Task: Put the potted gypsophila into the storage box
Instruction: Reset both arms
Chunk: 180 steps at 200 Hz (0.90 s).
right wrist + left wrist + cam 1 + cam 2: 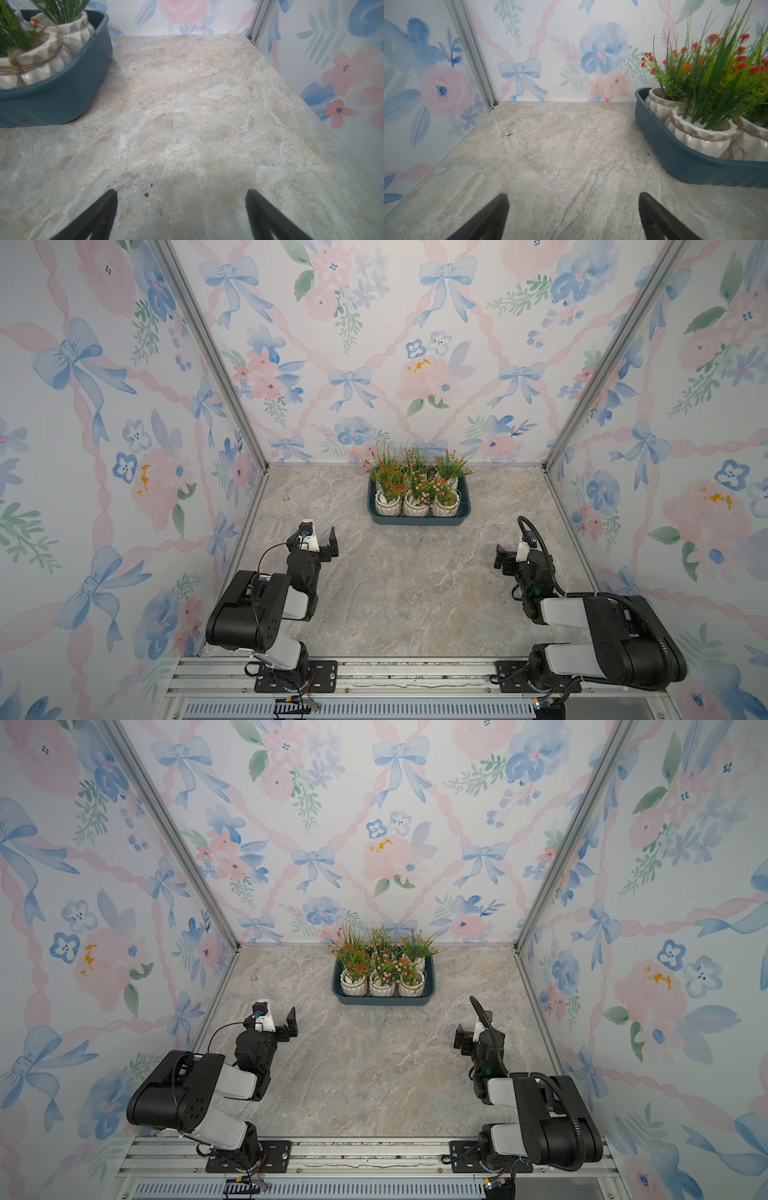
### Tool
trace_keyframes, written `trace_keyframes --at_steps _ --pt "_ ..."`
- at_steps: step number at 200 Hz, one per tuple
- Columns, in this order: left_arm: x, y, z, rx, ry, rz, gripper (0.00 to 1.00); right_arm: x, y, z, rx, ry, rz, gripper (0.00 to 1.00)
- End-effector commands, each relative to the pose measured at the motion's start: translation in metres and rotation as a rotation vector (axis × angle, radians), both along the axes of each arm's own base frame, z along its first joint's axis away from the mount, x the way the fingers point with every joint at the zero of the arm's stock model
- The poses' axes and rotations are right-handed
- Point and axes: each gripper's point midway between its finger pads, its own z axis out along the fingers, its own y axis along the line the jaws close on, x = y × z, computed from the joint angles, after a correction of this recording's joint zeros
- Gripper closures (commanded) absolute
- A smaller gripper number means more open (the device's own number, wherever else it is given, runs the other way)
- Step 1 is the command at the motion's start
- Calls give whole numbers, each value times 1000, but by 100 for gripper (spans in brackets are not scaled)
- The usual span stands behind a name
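Note:
The dark teal storage box [419, 522] [384, 1001] sits on the table near the back wall, a little right of centre. Several potted gypsophila [415, 506] [381, 986], white ribbed pots with green sprigs and orange, red or pink blossoms, stand inside it in two rows. My left gripper [329, 545] [291, 1025] is open and empty, in front of the box and to its left. My right gripper [503, 558] [461, 1038] is open and empty, in front and to its right. In the left wrist view the box [695, 166] and a pot [699, 137] lie beyond my open gripper [572, 197]. The right wrist view shows the box [52, 99], a pot [41, 60] and my open gripper [181, 193].
Floral-papered walls with aluminium corner posts [208, 352] [606, 360] close in the marble-look table [415, 589] on three sides. A metal rail [415, 676] carrying both arm bases runs along the front edge.

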Motion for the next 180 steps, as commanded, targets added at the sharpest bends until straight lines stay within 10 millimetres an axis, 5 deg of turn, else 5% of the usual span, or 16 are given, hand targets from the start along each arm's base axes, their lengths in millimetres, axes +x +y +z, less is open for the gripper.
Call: trace_keyframes --at_steps 1,180 --pt "-1 0 5 11 -24 -8 2 19 11 23 14 -69 80 3" --pt "-1 0 5 10 -24 -9 2 20 11 24 8 -78 78 3"
